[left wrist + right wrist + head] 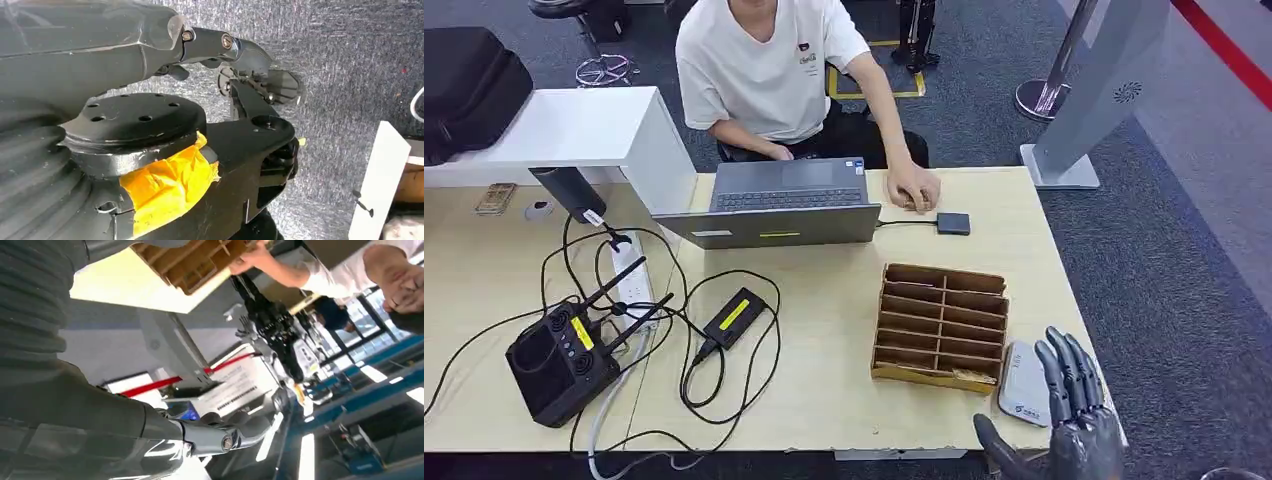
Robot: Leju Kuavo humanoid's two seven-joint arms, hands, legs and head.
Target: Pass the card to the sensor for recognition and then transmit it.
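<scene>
Right hand [1079, 410] hovering, fingers spread, holding nothing, beside flat grey oval card sensor [1024, 385]; left hand's fingers: cannot tell; should be reaching into slotted brown cardboard card rack [941, 325] squarely

I see bare table [844, 390] near-centre, left of the wooden organizer [940, 325]. Far side is blocked by laptop [786, 205] and a person's hand [913, 187]; cables [724, 380] and controller [559, 362] clutter the left.

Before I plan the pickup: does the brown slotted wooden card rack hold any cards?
Empty: the brown wooden rack shows bare slots in the head view.
</scene>
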